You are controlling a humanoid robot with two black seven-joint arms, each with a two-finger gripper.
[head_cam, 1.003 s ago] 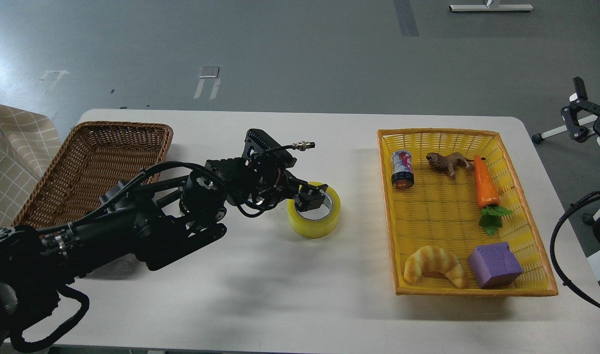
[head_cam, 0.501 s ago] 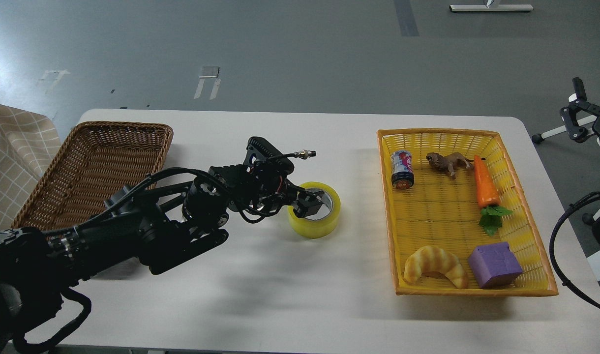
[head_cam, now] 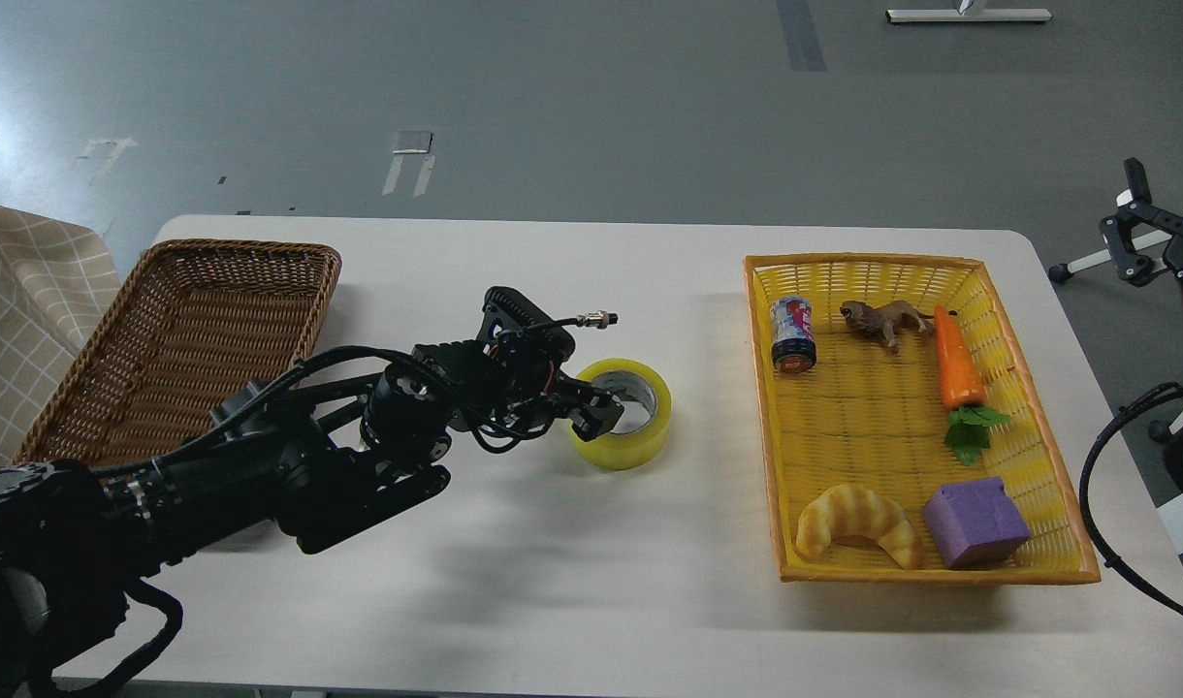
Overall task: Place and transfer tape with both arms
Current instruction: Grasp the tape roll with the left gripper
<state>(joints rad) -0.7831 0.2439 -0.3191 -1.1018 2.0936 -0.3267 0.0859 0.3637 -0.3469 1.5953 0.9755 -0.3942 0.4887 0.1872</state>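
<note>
Jaws of the left gripper [head_cam: 599, 412] sit at the near-left wall of the tape [head_cam: 623, 415], one finger seemingly inside the core ring and one outside, but whether they press the wall cannot be told from this dark view. Jaws of the right gripper [head_cam: 1139, 225], at the far right edge beyond the tabletop [head_cam: 553, 582], are splayed apart and hold nothing.

Largest comes the white tabletop, carrying everything. The left arm [head_cam: 262, 475] stretches low across it from the left edge toward the middle. A brown wicker basket [head_cam: 179, 334] stands at the far left. A yellow plastic basket [head_cam: 1038, 572] lies on the right, well apart from the tape. The tape lies flat on the tabletop, core opening up, near the middle between the two baskets.

Inside the yellow basket are a purple block [head_cam: 975, 522] and a croissant [head_cam: 855, 524] at the near end, and a carrot [head_cam: 957, 366], a small can [head_cam: 792, 334] and a toy lion [head_cam: 882, 321] at the far end.
</note>
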